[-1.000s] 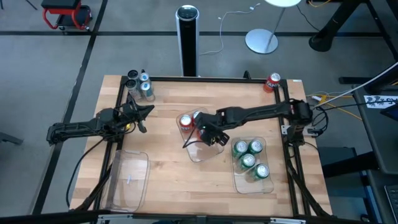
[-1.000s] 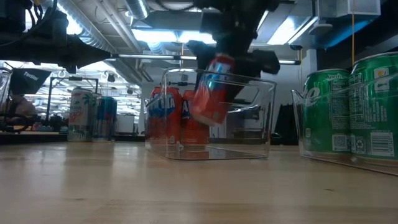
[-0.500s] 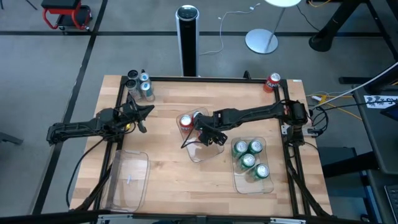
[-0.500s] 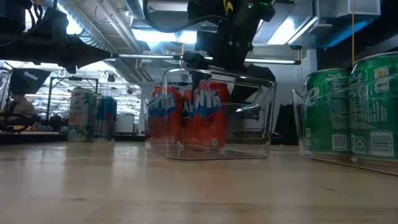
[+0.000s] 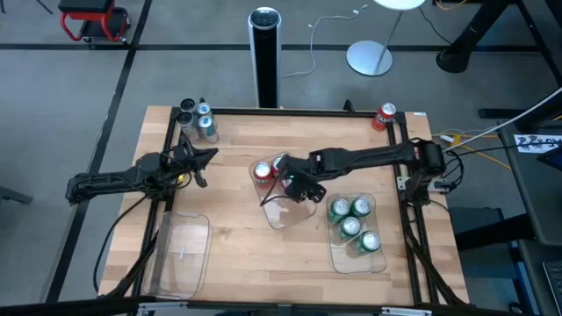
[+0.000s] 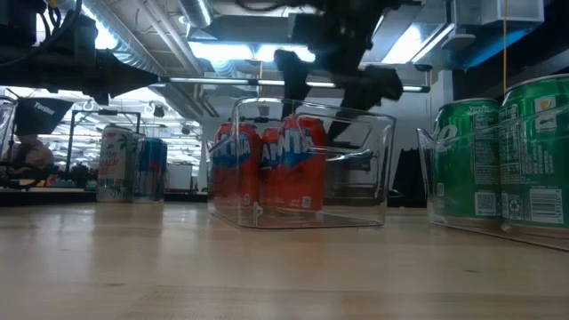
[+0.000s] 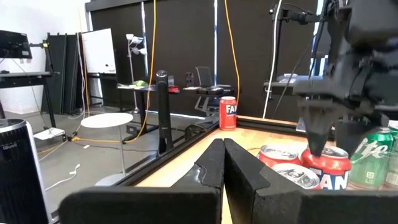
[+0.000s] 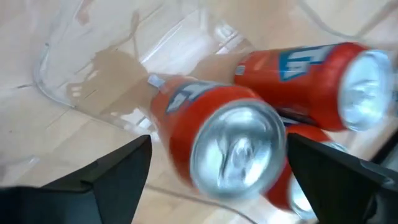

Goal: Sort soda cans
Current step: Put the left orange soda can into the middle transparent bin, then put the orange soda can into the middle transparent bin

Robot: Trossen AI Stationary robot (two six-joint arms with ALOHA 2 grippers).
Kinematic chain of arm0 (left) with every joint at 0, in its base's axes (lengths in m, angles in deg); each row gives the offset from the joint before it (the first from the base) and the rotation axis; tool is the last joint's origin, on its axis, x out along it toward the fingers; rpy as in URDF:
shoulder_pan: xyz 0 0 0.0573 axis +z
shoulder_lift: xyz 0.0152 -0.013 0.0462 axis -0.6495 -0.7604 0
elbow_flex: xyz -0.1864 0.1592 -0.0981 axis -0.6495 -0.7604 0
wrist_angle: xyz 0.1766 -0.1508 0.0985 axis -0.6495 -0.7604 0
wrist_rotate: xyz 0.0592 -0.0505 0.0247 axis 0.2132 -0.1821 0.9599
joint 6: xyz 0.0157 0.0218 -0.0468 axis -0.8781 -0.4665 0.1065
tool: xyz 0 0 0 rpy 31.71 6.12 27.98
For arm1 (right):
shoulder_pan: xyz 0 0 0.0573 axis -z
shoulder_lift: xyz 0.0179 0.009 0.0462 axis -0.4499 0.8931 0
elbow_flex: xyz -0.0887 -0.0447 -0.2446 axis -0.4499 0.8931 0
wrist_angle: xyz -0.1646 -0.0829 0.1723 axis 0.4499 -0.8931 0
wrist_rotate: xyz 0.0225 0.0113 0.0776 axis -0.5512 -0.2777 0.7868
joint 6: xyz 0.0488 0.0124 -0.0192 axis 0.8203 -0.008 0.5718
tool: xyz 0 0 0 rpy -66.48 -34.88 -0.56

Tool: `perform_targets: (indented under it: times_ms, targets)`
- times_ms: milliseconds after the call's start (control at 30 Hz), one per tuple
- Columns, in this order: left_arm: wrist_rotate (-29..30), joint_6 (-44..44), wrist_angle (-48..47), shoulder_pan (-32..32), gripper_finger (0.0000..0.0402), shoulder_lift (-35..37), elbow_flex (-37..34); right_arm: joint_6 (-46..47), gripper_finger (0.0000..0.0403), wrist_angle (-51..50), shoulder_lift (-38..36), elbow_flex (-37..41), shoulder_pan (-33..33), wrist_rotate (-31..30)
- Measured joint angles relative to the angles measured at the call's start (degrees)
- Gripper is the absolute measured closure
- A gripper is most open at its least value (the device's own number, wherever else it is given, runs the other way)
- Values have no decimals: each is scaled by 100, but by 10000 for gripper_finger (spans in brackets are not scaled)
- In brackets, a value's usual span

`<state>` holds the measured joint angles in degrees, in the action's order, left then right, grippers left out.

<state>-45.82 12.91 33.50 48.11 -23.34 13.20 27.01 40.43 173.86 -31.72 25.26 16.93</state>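
Observation:
Three red-and-white soda cans stand upright in the middle clear tray (image 5: 283, 218). The newest red can (image 6: 300, 165) is just below my right gripper (image 5: 295, 188). That gripper is open, its fingers above the can's top (image 8: 237, 147) on either side and clear of it. Several green cans (image 5: 351, 225) stand in the right tray. The silver and black cans (image 5: 195, 119) stand grouped at the far left. One more red can (image 5: 384, 114) stands at the far right corner. My left gripper (image 5: 209, 156) is shut on nothing, hovering at the left.
An empty clear tray (image 5: 180, 254) lies at the near left. A tall black-and-silver cylinder (image 5: 263, 53) stands on the floor beyond the table's far edge. Bare wood shows between the trays and along the near edge.
My right gripper brought a tilted red can down into the middle tray, stood it upright beside the other two, opened and let go. It then rose a little clear of the can's top.

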Motion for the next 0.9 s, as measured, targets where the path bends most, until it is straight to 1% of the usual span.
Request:
perform_targets:
  times_ms: [100, 267, 333, 467, 600, 733, 800, 900]
  targets:
    - [0, 0, 0, 0, 402, 0, 2, 1, 34, -66, -238, 0, 0, -15]
    - [-2, 7, 0, 1, 402, 0, 0, 65, 34, -436, -637, 1, 0, -545]
    - [0, 46, 1, -1, 402, 0, 2, 201, 34, -687, -787, 1, 17, -923]
    - [-2, 114, 29, 1, 402, 0, 2, 655, 33, -1502, -1102, 2, 178, -1829]
    - [-2, 115, 9, 1, 402, 0, 2, 1151, 33, -2548, -1350, 8, 478, -2611]
    - [0, 172, 11, -1, 401, -2, 2, 1682, 33, -3385, -1552, 9, 928, -3454]
    - [0, 191, 11, -2, 402, -3, 1, 1836, 33, -3684, -1619, 9, 1209, -3720]
    - [0, 195, 10, 1, 402, -2, 1, 1843, 33, -3911, -1703, 9, 1649, -3887]
